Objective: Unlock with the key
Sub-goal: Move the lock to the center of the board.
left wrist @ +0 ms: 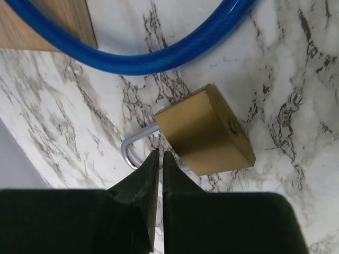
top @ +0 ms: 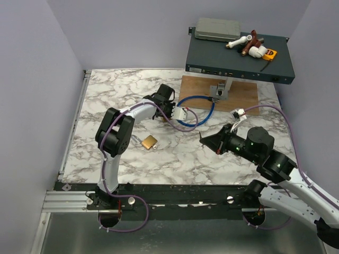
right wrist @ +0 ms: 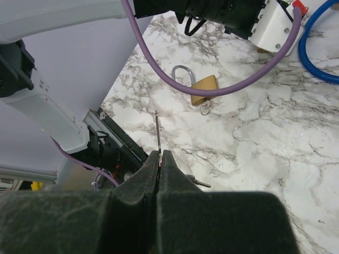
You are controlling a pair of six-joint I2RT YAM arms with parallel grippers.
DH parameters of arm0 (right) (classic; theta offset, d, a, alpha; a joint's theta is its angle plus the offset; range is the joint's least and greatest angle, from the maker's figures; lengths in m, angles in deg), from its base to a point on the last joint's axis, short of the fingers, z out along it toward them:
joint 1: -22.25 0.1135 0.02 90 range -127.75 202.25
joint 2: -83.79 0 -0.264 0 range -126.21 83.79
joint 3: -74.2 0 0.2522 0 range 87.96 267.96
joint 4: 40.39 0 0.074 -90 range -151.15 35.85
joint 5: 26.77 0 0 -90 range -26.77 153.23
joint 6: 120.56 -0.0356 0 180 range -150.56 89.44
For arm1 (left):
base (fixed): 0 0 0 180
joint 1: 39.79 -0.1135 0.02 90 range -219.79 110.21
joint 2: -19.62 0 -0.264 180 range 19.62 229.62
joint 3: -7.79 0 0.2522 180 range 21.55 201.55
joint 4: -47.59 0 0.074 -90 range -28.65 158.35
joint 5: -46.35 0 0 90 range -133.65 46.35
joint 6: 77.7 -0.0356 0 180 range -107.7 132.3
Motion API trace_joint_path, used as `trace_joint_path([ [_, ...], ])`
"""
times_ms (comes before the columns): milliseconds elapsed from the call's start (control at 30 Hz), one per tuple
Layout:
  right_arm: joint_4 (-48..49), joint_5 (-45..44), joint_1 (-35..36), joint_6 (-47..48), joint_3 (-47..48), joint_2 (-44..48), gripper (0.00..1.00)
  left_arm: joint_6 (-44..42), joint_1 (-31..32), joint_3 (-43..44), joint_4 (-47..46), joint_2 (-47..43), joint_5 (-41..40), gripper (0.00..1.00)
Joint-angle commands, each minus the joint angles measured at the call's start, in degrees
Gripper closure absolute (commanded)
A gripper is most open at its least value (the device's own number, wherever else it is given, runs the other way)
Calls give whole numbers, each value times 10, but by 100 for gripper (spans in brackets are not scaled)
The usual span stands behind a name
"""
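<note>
My right gripper [right wrist: 160, 154] is shut on the key [right wrist: 158, 132], a thin silvery blade seen edge-on that sticks out past the fingertips. It hovers above the marble table [top: 175, 153], to the right of a brass padlock [top: 150, 142]. That padlock also shows in the right wrist view [right wrist: 204, 90], lying flat with its shackle pointing away. In the top view the right gripper [top: 204, 138] points left. My left gripper [left wrist: 158, 154] is shut and empty, with its tips at the silver shackle of a second brass padlock [left wrist: 204, 135] lying beside the blue cable [left wrist: 159, 55].
A blue cable loop [top: 197, 100] lies by a wooden board [top: 241, 94]. A dark rack unit [top: 238, 61] at the back right carries pipe fittings and a grey box. A small metal piece [right wrist: 198, 182] lies near my right fingers. Purple walls close in the left and back.
</note>
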Motion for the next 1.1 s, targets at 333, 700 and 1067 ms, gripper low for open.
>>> trace_joint_path([
  [333, -32, -26, -3, 6, 49, 31, 99, -46, 38, -7, 71, 7, -50, 95],
  [700, -67, -29, -3, 0, 67, 58, 99, 4, 103, -86, 100, -51, -35, 94],
  [1067, -107, -39, -3, -14, 80, 99, 99, 123, 214, -142, 135, -93, 61, 90],
])
